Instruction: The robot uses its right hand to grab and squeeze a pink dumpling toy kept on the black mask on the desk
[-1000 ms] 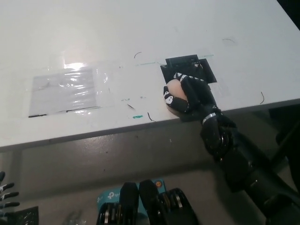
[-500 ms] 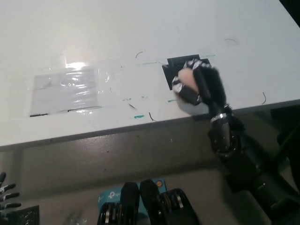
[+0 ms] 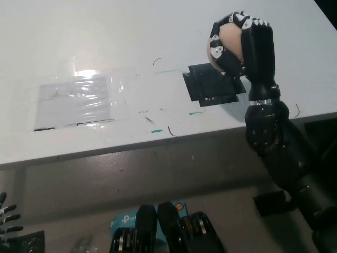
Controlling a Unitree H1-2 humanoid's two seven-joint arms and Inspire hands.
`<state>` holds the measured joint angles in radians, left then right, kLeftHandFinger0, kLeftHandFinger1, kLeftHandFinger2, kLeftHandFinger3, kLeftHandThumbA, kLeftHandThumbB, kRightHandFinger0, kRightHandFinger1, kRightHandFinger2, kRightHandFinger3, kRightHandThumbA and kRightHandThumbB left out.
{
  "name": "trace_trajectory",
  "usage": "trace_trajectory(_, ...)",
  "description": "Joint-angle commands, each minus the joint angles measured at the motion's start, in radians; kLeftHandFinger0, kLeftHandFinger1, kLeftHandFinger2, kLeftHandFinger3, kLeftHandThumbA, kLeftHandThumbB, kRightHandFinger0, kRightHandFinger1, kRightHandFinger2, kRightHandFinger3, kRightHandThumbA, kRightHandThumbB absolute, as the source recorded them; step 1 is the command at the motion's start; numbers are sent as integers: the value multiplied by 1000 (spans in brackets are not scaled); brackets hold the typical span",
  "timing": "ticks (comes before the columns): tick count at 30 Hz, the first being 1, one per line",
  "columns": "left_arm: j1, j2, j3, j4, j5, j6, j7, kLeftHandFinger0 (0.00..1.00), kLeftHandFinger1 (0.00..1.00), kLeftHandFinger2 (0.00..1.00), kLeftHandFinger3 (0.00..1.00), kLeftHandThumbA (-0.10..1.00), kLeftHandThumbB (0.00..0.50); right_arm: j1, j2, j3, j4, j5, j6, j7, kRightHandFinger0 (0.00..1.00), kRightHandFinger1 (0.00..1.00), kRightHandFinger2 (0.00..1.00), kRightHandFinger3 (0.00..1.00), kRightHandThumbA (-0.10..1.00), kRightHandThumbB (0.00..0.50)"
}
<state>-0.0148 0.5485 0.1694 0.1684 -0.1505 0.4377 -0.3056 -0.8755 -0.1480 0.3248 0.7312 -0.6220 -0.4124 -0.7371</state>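
The right hand [image 3: 243,45] grips the dumpling [image 3: 227,43], fingers closed around it, above the mask [image 3: 213,85] on the desk [image 3: 158,31].

Part of the pink dumpling toy [image 3: 227,39] is buried under the black right hand [image 3: 243,46] wrapped around it, but you still get a pale patch peeking between the fingers [image 3: 220,51] and can make out its round shape. The black left hand [image 3: 6,217] is chopped off by the left edge down in the corner, just a few fingertips poking in, no way to say if it's open or closed. The black mask [image 3: 213,85] on the desk [image 3: 105,42] has its top right corner covered by that raised hand.
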Motion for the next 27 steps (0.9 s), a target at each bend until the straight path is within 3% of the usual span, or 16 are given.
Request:
trace_trajectory(1, -21, 40, 14, -24, -3, 3, -8, 661, 787, 888, 929, 1000, 116, -51, 1, 5, -6, -21, -58, -59, 0, 0, 338, 126, -100, 252)
trace_trajectory(11, -24, 38, 23, -27, -16, -8, -17, 681, 785, 891, 959, 1000, 115, -61, 14, 9, 82, -17, -58, -56, 0, 49, 538, 145, -100, 196)
trace_trajectory(12, -23, 32, 27, -33, -20, 7, -12, 683, 784, 887, 957, 1000, 108, -66, 11, 13, 117, -22, -58, -51, 198, 64, 482, 203, -100, 174)
trace_trajectory(13, -22, 34, 24, -35, -17, 8, -12, 685, 784, 887, 958, 1000, 109, -70, 11, 14, 136, -16, -58, -38, 227, 39, 472, 209, -100, 167)
trace_trajectory(15, -20, 35, 21, -30, -14, -6, -16, 707, 797, 899, 969, 1000, 109, -72, 9, 11, 173, -5, -17, 29, 37, 111, 582, 351, -100, 75)
trace_trajectory(16, -20, 35, 24, -24, -20, -18, -21, 706, 796, 897, 970, 1000, 122, -75, 10, 9, 197, 12, 29, 92, 0, 196, 687, 511, -100, 9)
trace_trajectory(18, -19, 36, 25, -25, -21, -14, -22, 707, 806, 901, 981, 1000, 126, -82, 8, 17, 235, 5, 67, 128, 0, 239, 619, 467, -100, 0)
trace_trajectory(19, -18, 37, 23, -24, -19, -19, -22, 701, 805, 899, 981, 1000, 121, -84, 8, 17, 243, 5, 74, 140, 0, 245, 614, 520, -100, 0)
trace_trajectory(20, -18, 38, 21, -26, -14, -21, -21, 696, 804, 895, 980, 1000, 124, -86, 8, 22, 260, 1, 93, 157, 0, 262, 626, 681, -100, 0)
trace_trajectory(21, -16, 38, 19, -31, -11, -15, -19, 694, 803, 893, 980, 1000, 124, -83, 8, 25, 264, -6, 111, 164, 0, 241, 562, 721, -100, 0)
trace_trajectory(22, -19, 35, 21, -22, -17, -21, -23, 692, 799, 890, 970, 1000, 115, -85, 7, 46, 275, -29, 200, 229, 293, 580, 911, 1000, -100, 43)
trace_trajectory(23, -20, 36, 21, -21, -16, -21, -23, 686, 791, 889, 964, 1000, 117, -85, 6, 52, 277, -33, 216, 240, 572, 822, 1000, 1000, -51, 45)
trace_trajectory(24, -21, 35, 22, -20, -16, -20, -22, 685, 789, 889, 963, 1000, 117, -87, 5, 58, 281, -36, 235, 254, 726, 926, 1000, 1000, 25, 19)
trace_trajectory(25, -22, 37, 19, -24, -8, -13, -16, 681, 785, 884, 962, 1000, 126, -89, 3, 74, 280, -54, 281, 282, 983, 1000, 1000, 1000, 234, 19)
trace_trajectory(26, -24, 37, 20, -25, -10, -4, -17, 686, 787, 888, 974, 1000, 122, -86, 6, 70, 274, -45, 301, 301, 1000, 1000, 1000, 1000, 338, 55)
trace_trajectory(27, -26, 34, 24, -21, -18, -1, -19, 685, 788, 892, 976, 1000, 127, -79, 10, 70, 262, -45, 334, 307, 1000, 1000, 1000, 1000, 366, 122)
